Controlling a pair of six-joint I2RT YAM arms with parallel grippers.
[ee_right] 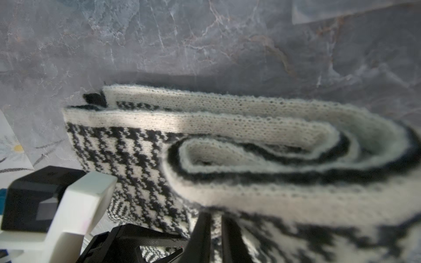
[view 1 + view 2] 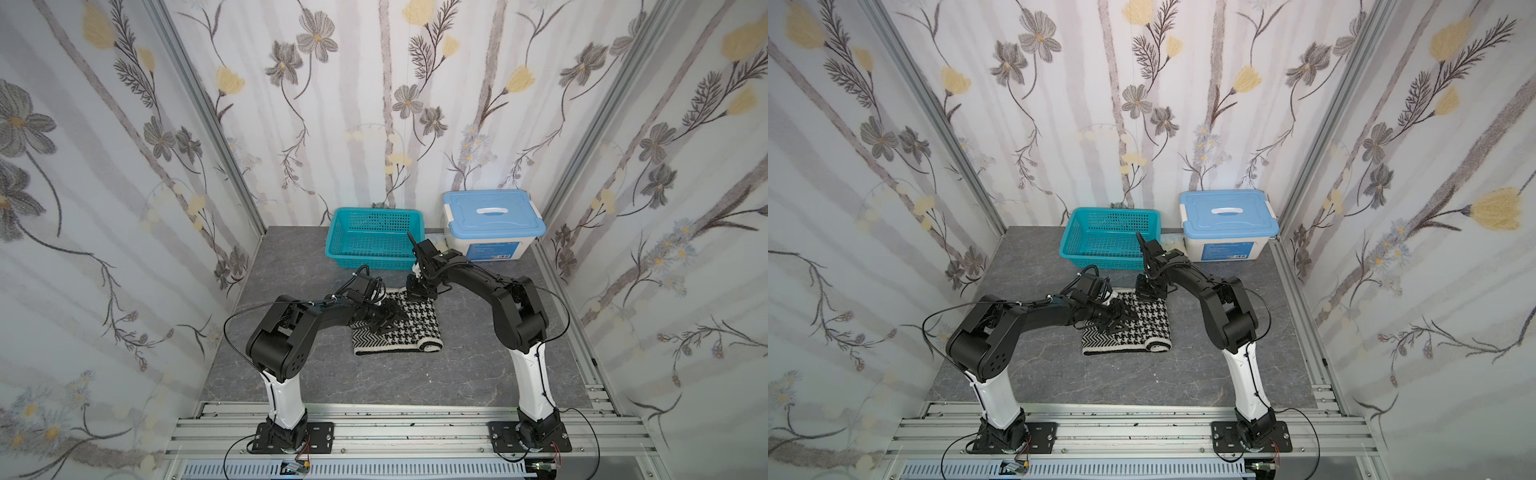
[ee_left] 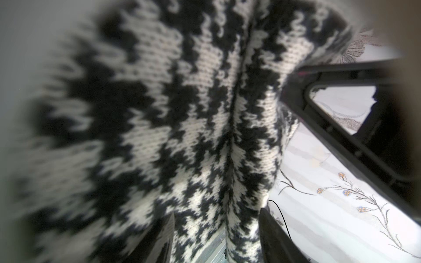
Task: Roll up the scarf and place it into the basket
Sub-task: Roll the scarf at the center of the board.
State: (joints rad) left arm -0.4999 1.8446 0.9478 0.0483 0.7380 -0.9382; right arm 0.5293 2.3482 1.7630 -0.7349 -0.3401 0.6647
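The scarf (image 2: 409,328) lies on the grey marble-look table (image 2: 415,378) in front of the basket (image 2: 376,211), on the side toward the arm bases. Only a narrow strip of bare table separates its far edge from the basket's near wall, so it's not in the basket and not touching it. Plenty of room elsewhere: open table on both sides of the scarf, and a wide bare stretch on its side away from the basket, up to the aluminium rails (image 2: 415,419). Flowered walls (image 2: 374,104) close in behind the basket and on both flanks. A white box with a blue lid (image 2: 492,218) stands just beside the basket, on the robot's right, with a small gap between them.

Right gripper (image 2: 417,296) is down on the scarf's corner nearest the basket. In the right wrist view its fingers (image 1: 202,236) are drawn together with just a sliver of knit in the slit, pinched on the scarf. Left gripper (image 2: 395,319) reaches over the scarf's left part, farther from the basket. Its fingers (image 3: 273,236) stand apart, with thick knit bunched into a crease between them and pressing both, so it's clamped on the scarf.

Soft chunky knit: houndstooth on top, herringbone zigzag at the left corner away from the basket, cream and black edging. The edge away from the basket is rolled, its right end a flattened spiral. The basket is teal plastic, rectangular, with grid-holed walls and a smooth rim.
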